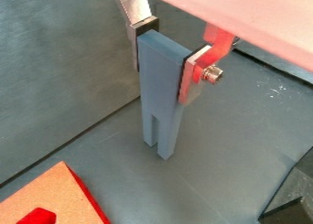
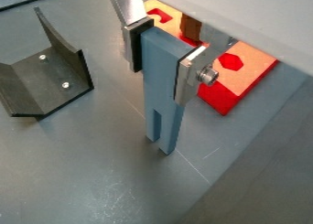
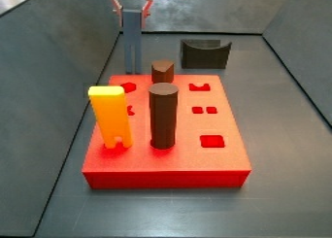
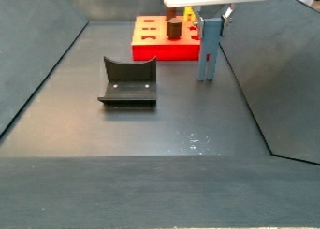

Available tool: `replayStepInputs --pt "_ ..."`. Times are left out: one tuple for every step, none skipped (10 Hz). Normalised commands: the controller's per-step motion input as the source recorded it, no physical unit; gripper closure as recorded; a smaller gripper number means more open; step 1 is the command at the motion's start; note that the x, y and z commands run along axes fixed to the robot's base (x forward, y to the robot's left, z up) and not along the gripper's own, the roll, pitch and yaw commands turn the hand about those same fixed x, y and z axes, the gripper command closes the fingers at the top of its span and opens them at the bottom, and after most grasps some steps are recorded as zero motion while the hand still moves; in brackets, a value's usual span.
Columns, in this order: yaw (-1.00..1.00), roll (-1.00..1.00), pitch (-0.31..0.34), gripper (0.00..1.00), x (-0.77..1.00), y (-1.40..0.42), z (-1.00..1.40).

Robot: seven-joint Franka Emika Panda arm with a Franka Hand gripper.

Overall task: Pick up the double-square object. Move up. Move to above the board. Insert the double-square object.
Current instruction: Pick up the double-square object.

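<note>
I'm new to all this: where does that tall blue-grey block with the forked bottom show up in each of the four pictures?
Wrist view: the double-square object stands mid-picture, clamped by the tool.
Wrist view: mid-picture, in the tool.
Side view: far end, beyond the board, block at.
Side view: upper right, beside the board.
Shared landmark: the red board.
</note>
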Motion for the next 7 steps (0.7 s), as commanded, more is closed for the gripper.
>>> replayStepInputs --pt "0.00 0.00 0.000 1.00 0.00 0.00 0.00" --pt "0.00 0.00 0.000 1.00 0.00 0.00 0.00" --pt "0.00 0.00 0.000 1.00 0.00 0.00 0.00" --pt "0.00 0.00 0.000 1.00 0.00 0.00 0.00" --pt "0.00 0.00 0.000 1.00 0.00 0.00 0.00" --pt "0.00 0.00 0.000 1.00 0.00 0.00 0.00" --pt "0.00 0.00 0.000 1.00 0.00 0.00 0.00"
